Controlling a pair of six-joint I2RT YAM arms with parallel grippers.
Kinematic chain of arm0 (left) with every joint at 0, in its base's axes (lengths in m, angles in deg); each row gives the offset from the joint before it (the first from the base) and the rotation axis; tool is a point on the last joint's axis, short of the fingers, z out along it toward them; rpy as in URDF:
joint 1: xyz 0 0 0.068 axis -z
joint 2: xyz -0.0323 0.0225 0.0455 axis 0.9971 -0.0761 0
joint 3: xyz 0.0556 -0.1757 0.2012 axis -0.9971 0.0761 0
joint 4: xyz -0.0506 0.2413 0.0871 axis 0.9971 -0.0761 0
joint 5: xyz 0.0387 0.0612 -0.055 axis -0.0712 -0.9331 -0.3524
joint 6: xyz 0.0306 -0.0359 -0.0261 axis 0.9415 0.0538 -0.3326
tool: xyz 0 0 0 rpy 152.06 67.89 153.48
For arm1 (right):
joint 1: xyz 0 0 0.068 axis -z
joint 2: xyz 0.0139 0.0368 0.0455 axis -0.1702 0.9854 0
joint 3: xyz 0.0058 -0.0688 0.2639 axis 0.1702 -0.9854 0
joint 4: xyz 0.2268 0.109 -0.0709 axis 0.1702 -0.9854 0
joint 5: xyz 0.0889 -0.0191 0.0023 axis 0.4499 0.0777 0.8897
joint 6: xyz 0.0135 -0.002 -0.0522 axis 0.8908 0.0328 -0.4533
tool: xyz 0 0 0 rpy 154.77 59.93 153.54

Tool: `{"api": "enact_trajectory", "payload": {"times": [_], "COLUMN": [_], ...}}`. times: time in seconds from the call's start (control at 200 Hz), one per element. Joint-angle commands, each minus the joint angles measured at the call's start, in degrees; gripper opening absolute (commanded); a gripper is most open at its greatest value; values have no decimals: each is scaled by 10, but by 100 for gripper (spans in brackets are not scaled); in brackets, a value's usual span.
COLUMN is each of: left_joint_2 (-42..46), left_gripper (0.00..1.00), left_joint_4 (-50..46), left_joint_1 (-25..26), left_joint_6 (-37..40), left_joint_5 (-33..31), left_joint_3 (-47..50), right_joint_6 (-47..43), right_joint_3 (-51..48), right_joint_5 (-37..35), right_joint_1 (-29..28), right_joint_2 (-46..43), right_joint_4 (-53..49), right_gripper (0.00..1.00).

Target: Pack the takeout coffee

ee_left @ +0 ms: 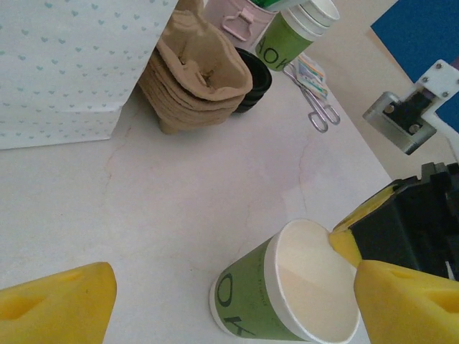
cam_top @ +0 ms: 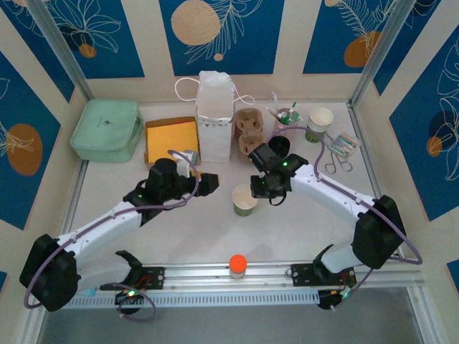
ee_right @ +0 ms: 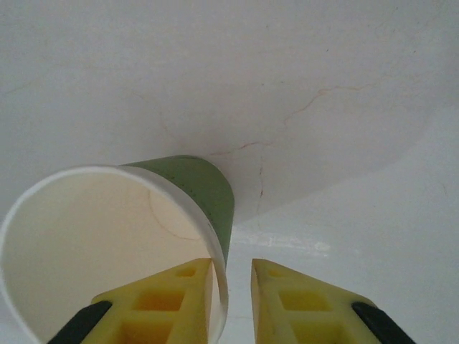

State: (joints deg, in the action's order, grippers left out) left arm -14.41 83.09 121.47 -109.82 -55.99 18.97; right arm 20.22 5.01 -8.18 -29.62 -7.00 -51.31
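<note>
**Open-Topped Paper Cup Straddled at the Rim**

Directly under the right claw [ee_right: 231, 269]: the takeout coffee [ee_right: 122, 236], upright on the pale, faintly veined table [ee_right: 323, 86]. Open at the top, with matte green paper sides, a rolled white rim and a smooth cream-white inside. Jaws narrow, parted only a little, with the cup's thin wall standing in the slot. One ribbed yellow finger [ee_right: 161, 301] inside the mouth, close against the wall. The other outside, just clear of the green side. No firm pinch to be seen.

Facing it, the left claw [cam_top: 208, 184], spread wide and holding nothing. Blunt yellow fingers [ee_left: 61, 304] far apart, the cup just ahead of them, closer to one than the other.

Farther ahead of the left claw, well apart from the cup: a stack of moulded brown pulp cup carriers [ee_left: 197, 72], lumpy and fibrous. Just beside that, a white paper bag [ee_left: 64, 64] printed with tiny hearts. Tucked just behind the carriers, a round black plastic lid [ee_left: 257, 75], glossy. Beyond that, metal scissors [ee_left: 319, 107] flat on the table.
</note>
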Motion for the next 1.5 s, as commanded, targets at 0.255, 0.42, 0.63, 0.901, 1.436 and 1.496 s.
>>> {"api": "enact_trajectory", "payload": {"times": [0.255,0.42,0.63,0.901,1.436,1.496], "left_joint_2": [34,46,63,71,80,79], "left_gripper": [86,86,87,87,87,87], "left_joint_4": [-32,-46,-59,-51,-67,-67], "left_joint_1": [6,6,6,6,6,6], "left_joint_6": [23,32,37,29,33,35], "left_joint_5": [-19,-24,-24,-25,-39,-41], "left_joint_3": [-11,-16,-13,2,3,3], "right_joint_6": [-4,-18,-24,-12,3,5], "right_joint_3": [46,47,12,-3,48,54], "right_joint_5": [22,80,172,254,273,269], "right_joint_1": [10,93,255,393,415,414], "right_joint_2": [-63,-89,-113,-32,152,166], "right_joint_4": [-36,-22,51,139,230,234], "right_gripper": [29,29,33,37,37,37]}}
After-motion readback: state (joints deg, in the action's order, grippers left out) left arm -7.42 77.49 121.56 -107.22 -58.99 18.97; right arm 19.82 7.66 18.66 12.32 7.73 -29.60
